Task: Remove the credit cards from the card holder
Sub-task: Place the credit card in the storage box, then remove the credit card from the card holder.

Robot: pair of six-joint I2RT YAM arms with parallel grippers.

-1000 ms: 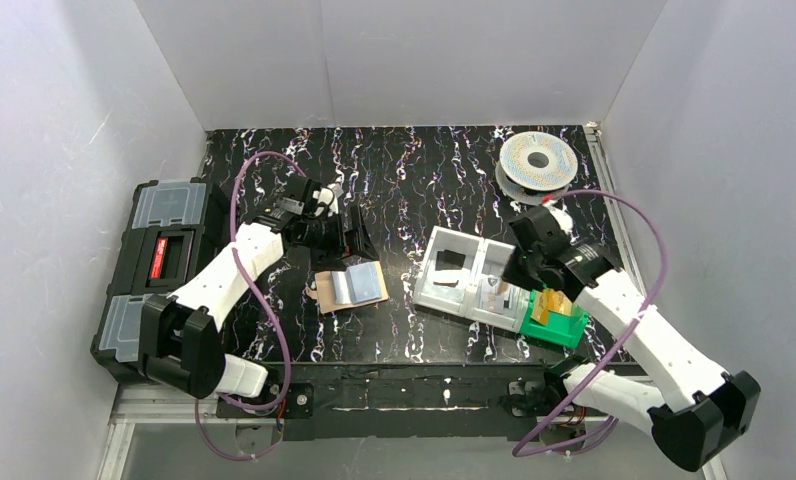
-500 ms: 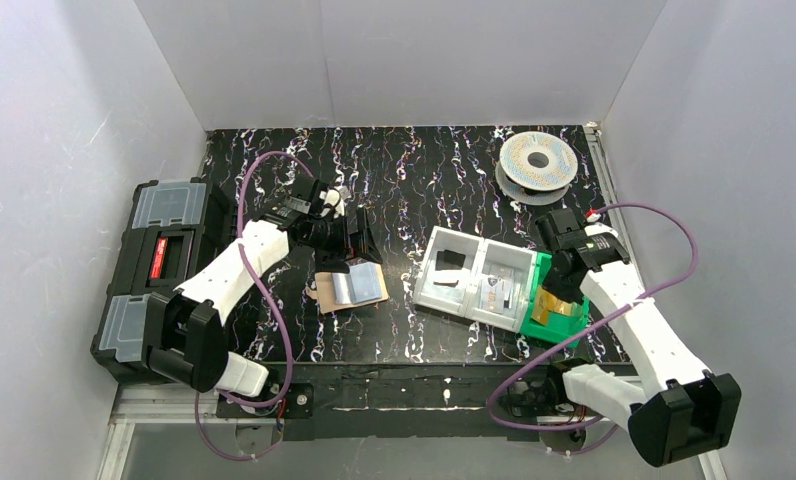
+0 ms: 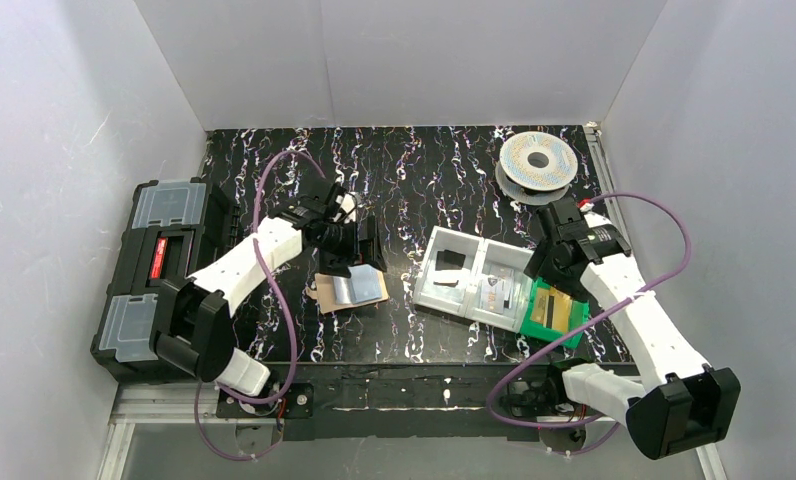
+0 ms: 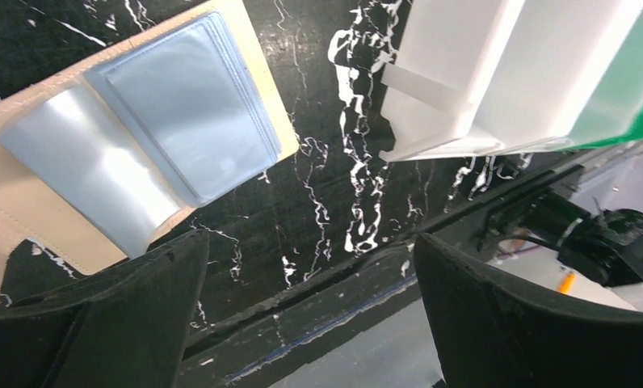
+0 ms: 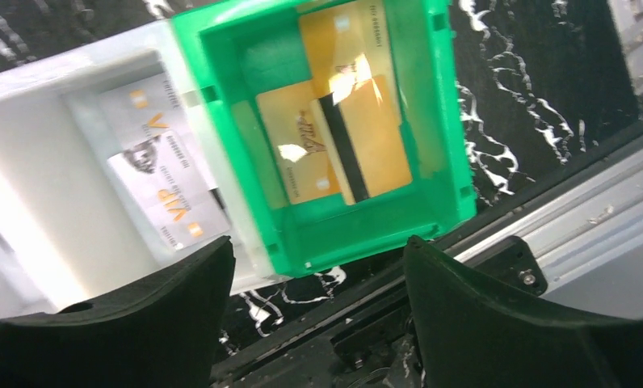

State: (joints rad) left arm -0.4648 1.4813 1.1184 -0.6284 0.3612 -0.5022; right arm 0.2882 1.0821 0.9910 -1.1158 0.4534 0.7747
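Note:
The tan card holder (image 3: pixel 324 297) lies open on the black marbled table, left of centre, with pale blue, shiny plastic sleeves (image 3: pixel 357 288) on its panels. My left gripper (image 3: pixel 367 250) hovers just behind it, open and empty. In the left wrist view the sleeves (image 4: pixel 189 113) and holder (image 4: pixel 27 214) sit up and to the left of the left gripper (image 4: pixel 310 323), clear of its spread fingers (image 4: pixel 100 323). My right gripper (image 3: pixel 549 265) is open and empty above the green bin (image 3: pixel 574 330). The right wrist view shows the right gripper (image 5: pixel 318 315) with jaws wide apart.
Yellow-gold cards (image 5: pixel 334 145) lie flat in the green bin (image 5: pixel 367 234). A clear compartment tray (image 3: pixel 429 255) beside it holds a silver VIP card (image 5: pixel 165 178). A filament spool (image 3: pixel 537 160) sits at the back right, a black toolbox (image 3: pixel 159 260) at the left edge.
My right gripper has opened and shifted slightly left and back; the gold card it held over the green bin now lies in it. My left gripper moved right, closer to the card holder.

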